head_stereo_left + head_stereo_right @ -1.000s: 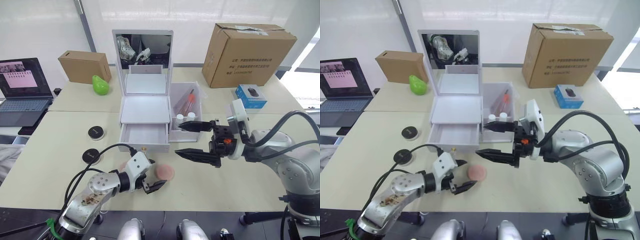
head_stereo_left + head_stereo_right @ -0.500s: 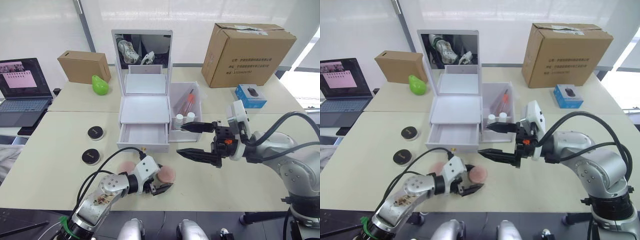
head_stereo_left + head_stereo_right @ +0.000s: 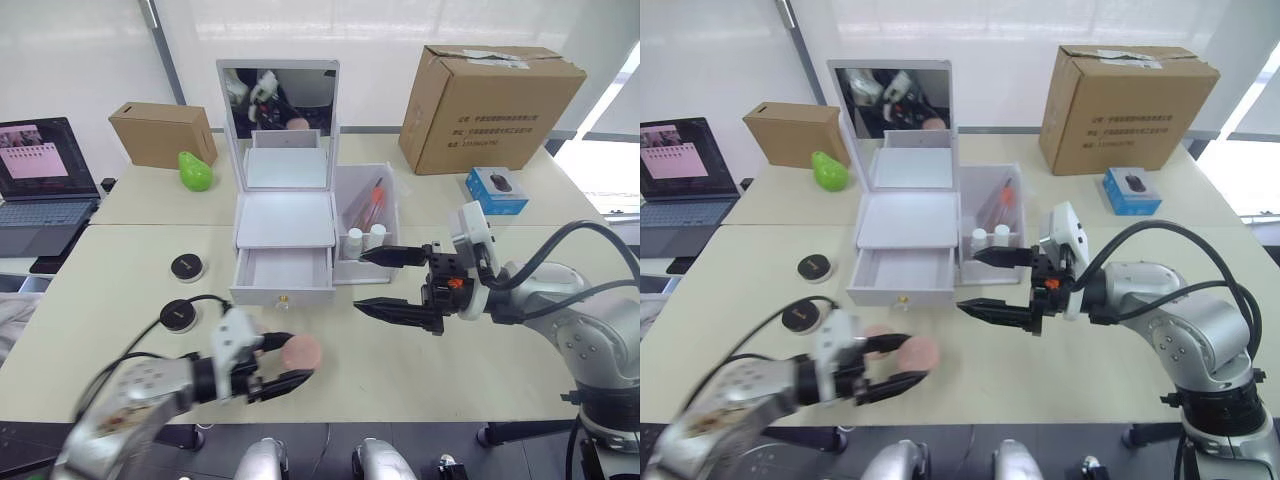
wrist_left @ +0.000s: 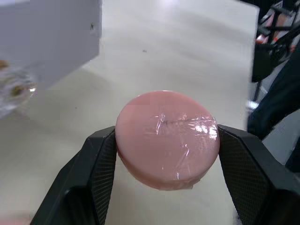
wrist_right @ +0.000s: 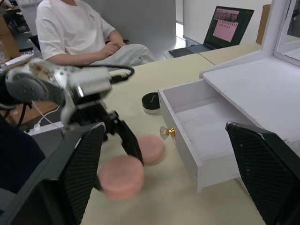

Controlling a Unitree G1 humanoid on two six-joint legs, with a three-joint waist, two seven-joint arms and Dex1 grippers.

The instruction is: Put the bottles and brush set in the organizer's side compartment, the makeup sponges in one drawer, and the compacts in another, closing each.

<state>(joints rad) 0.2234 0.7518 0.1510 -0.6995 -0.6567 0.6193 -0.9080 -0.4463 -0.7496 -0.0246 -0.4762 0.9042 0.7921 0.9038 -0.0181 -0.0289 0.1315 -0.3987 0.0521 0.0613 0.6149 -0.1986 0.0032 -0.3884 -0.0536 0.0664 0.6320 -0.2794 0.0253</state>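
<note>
Over pale table (image 3: 480,360), left gripper (image 3: 282,365) pinching one sponge (image 3: 301,352) by its rim, disc lying flat; open drawer (image 3: 284,272) lying just ahead, beyond the fingertips. Right gripper (image 3: 385,283) hovering spread wide beside side compartment (image 3: 390,215), farther from sponge.

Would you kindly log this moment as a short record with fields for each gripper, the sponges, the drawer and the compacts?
left gripper: shut on a pink sponge, lifted off the table
right gripper: open, empty, in front of the side compartment
other sponge: on the table before the open drawer
compacts: both on the table, left of the organizer
</note>
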